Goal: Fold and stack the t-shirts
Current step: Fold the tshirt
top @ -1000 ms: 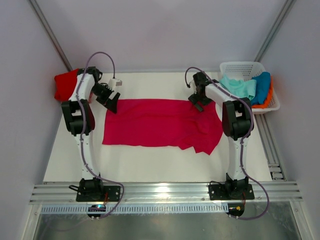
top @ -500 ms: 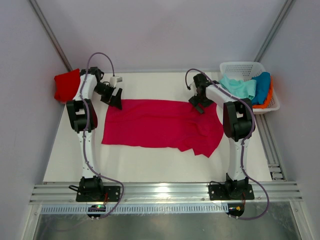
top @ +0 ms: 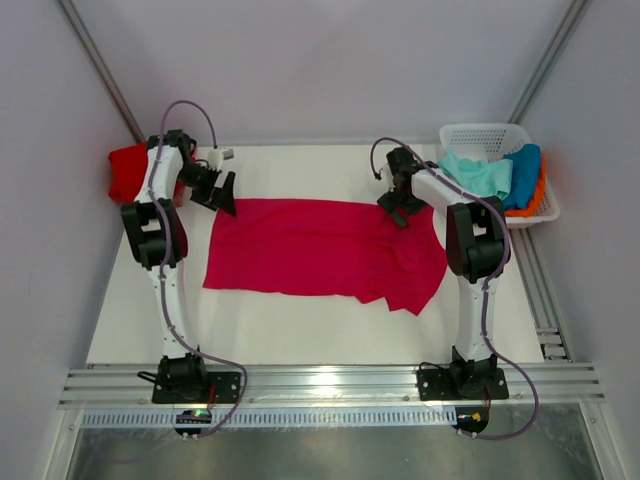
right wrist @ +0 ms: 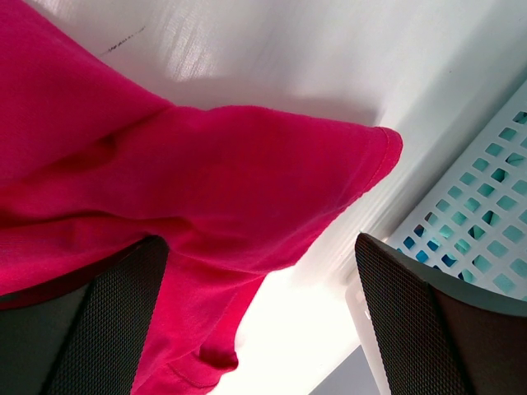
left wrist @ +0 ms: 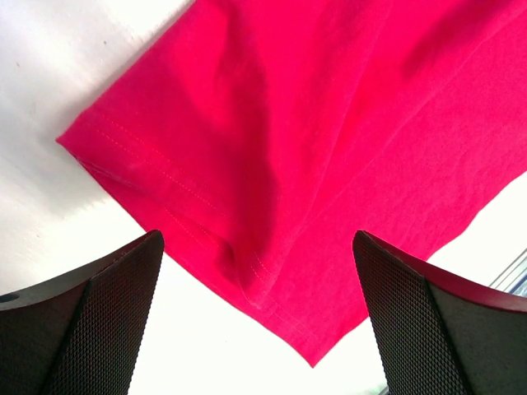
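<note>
**Both grippers wide open over crimson tee**

L gripper (top: 224,196), jaws spread wide, nothing held, hangs over the far-left corner of the crimson-pink cloth t-shirt (top: 320,245). R gripper (top: 398,212), equally wide and empty, is above its far-right sleeve. The shirt lies spread on the white tabletop (top: 300,325). Red cloth tee (top: 125,172) far left; white plastic lattice basket (top: 478,134) w/ mint-green tee (top: 478,175) far right. Pale walls behind.

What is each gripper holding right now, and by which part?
Nothing. The left gripper and right gripper both stand open over the crimson t-shirt, near its far corners. The cloth lies on the table, ungripped.
</note>
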Controlling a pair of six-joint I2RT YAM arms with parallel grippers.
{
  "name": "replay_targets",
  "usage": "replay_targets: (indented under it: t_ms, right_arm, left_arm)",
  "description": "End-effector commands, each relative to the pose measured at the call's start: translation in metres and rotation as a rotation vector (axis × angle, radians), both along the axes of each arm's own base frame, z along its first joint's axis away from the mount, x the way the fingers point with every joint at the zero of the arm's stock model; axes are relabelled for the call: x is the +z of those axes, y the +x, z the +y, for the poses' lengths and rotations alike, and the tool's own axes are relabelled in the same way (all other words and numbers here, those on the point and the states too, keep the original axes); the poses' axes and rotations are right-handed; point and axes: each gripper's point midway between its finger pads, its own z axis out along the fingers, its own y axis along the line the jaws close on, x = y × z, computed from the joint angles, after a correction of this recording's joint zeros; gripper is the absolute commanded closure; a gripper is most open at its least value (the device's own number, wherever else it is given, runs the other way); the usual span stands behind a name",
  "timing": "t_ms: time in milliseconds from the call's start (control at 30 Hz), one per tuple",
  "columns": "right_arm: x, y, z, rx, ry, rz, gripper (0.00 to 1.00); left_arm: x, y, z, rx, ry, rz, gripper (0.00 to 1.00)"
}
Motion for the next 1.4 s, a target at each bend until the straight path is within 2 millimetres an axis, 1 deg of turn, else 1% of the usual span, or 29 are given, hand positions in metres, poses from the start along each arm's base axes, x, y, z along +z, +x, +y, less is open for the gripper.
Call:
replay_targets:
  t_ms: [0, 300, 600, 767, 1100, 1200, 1233, 1300, 1333, 1367]
  right_arm:
    - [0.016, -0.005, 0.005, 0.013, 0.022, -0.004, 0.01]
    - [0.018, -0.008, 0.004, 0.012, 0.021, -0.004, 0.01]
    - [0.017, -0.008, 0.004, 0.013, 0.023, -0.002, 0.01]
    - [0.017, -0.007, 0.005, 0.013, 0.025, -0.002, 0.01]
    - [0.017, -0.007, 0.005, 0.014, 0.028, -0.001, 0.01]
    - [0.016, -0.008, 0.006, 0.015, 0.027, 0.000, 0.00]
    - [0.016, -0.008, 0.005, 0.014, 0.027, 0.002, 0.01]
    - [0.016, -0.008, 0.006, 0.014, 0.028, 0.002, 0.01]
    - [0.016, -0.008, 0.006, 0.014, 0.028, 0.002, 0.01]
    - [0.016, -0.007, 0.006, 0.014, 0.028, 0.000, 0.01]
  left_arm:
    - [0.022, -0.046, -0.003, 0.018, -0.017, 0.167, 0.02]
    - [0.003, -0.045, -0.005, 0.027, -0.031, 0.213, 0.02]
    - [-0.010, -0.045, -0.005, 0.030, -0.040, 0.235, 0.02]
    - [-0.014, -0.043, -0.009, 0.042, -0.053, 0.238, 0.02]
    - [-0.030, -0.039, -0.010, 0.064, -0.064, 0.257, 0.03]
    - [-0.031, -0.038, -0.011, 0.068, -0.072, 0.257, 0.11]
    - [-0.031, -0.037, -0.011, 0.069, -0.075, 0.256, 0.19]
    - [-0.031, -0.036, -0.013, 0.069, -0.084, 0.252, 0.27]
    - [-0.030, -0.036, -0.014, 0.071, -0.087, 0.253, 0.33]
    - [-0.030, -0.036, -0.014, 0.073, -0.088, 0.255, 0.35]
